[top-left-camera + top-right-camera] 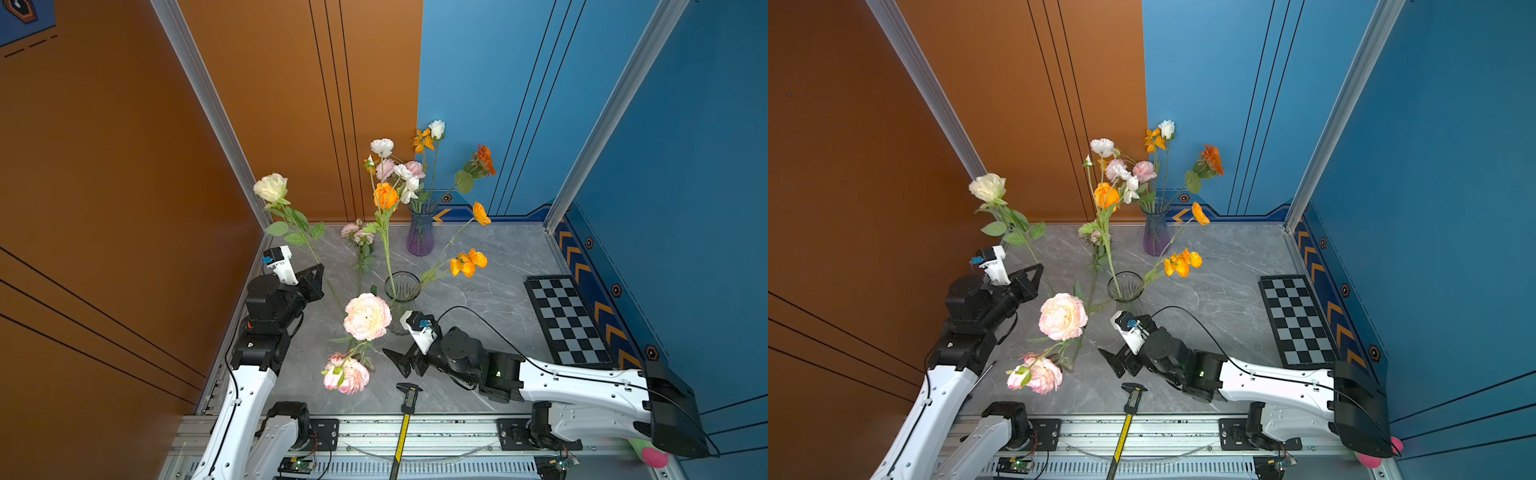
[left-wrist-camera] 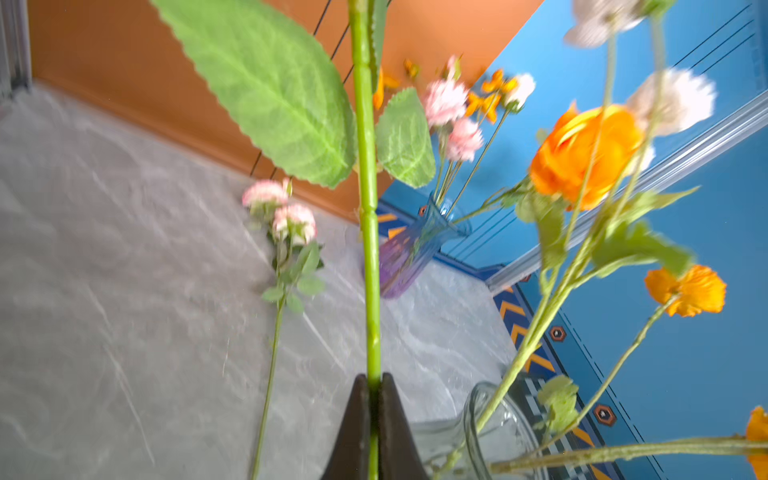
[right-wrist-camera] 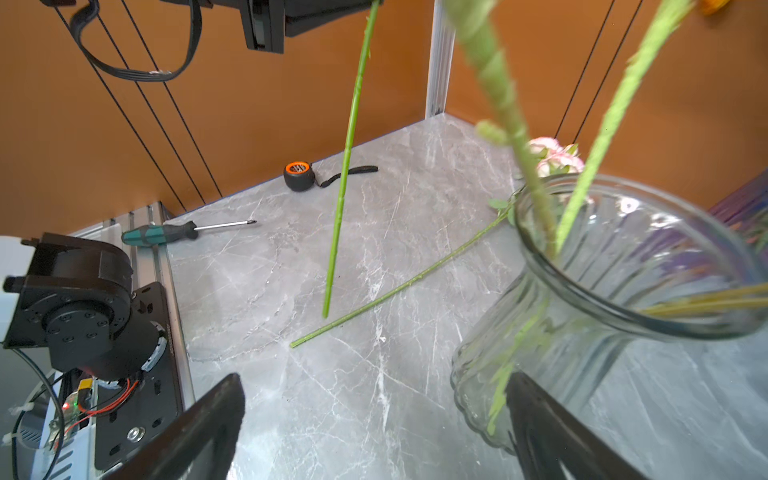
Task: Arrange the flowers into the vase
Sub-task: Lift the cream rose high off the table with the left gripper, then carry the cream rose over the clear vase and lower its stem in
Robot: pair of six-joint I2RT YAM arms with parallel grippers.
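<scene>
Left claw is clamped on the stem of the cream rose, roughly midway down it. From the grip, the stem runs up and back toward the orange wall with the bloom on top. The bare tail hangs down toward the counter, and I can't tell if the tip touches. So the long axis is steep but tilted, not plumb.

The clear vase sits off to the right of that claw, near but apart, with its mouth higher than the tail end. My read is that the tail has to lift and swing right to clear the rim, where orange flowers lean out.

Right claw is spread wide with nothing in it, just beside the vase, so it's the nearer one for steadying.
</scene>
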